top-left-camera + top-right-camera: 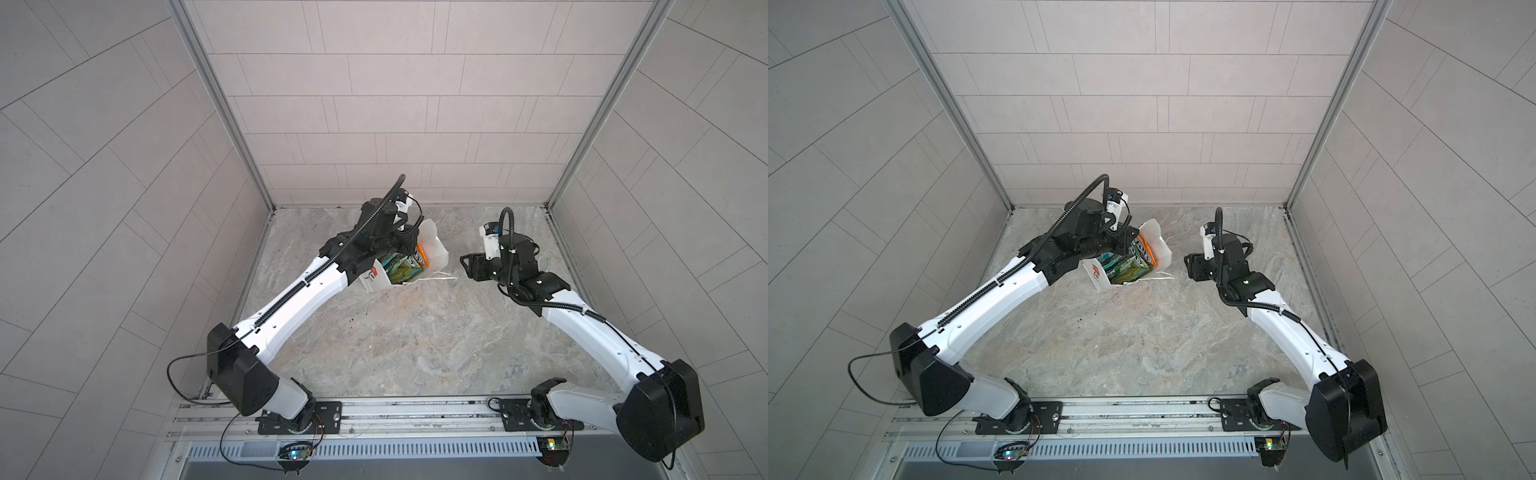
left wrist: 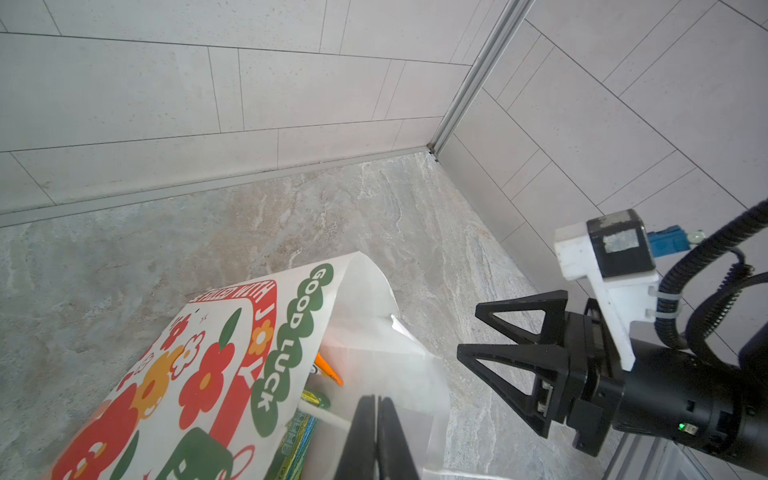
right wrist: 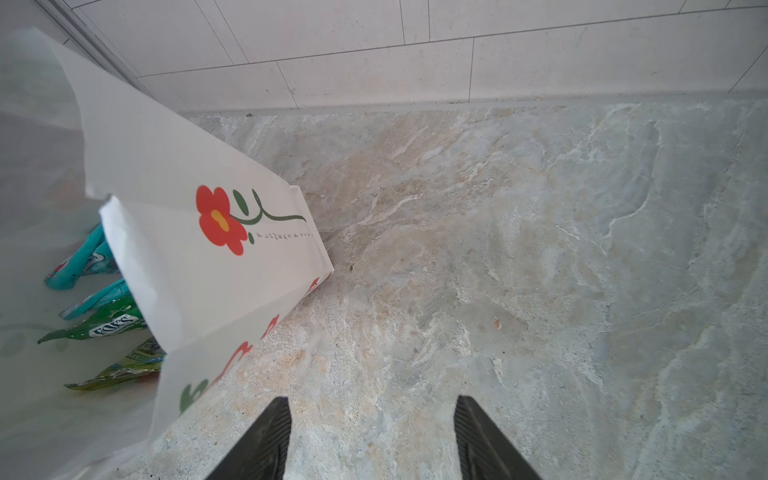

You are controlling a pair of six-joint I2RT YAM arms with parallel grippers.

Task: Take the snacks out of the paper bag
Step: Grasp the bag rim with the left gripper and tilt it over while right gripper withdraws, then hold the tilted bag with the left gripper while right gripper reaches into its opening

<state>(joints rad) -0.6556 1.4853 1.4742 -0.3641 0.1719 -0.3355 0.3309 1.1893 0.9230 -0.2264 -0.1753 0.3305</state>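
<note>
Grey marble table (image 1: 395, 353) enclosed by tiled walls (image 1: 374, 104). At centre, the left gripper (image 2: 377, 401) has its jaws pressed together and its tips at the mouth of the bag (image 1: 436, 245). Whether paper is pinched between them cannot be told. At the bag's 3 o'clock, the right gripper (image 3: 372, 399) hangs over bare table with its jaws moderately wide and empty, apart from the bag and pointing toward it.

Seen in a top view, the bag sits toward the table's 12 o'clock edge, tilted, with its mouth open and its base on the table. One face carries a red flower (image 3: 218, 220), another a "GOOD LUCK" print (image 2: 291, 332). All visible snacks (image 1: 399, 270) lie inside the bag:
- teal packets (image 3: 83, 257)
- green packets (image 3: 108, 326)
- one orange packet (image 2: 328, 370), at the mouth's 1 o'clock side

White string handles (image 1: 444, 278) trail on the table at the bag's 5 o'clock.
</note>
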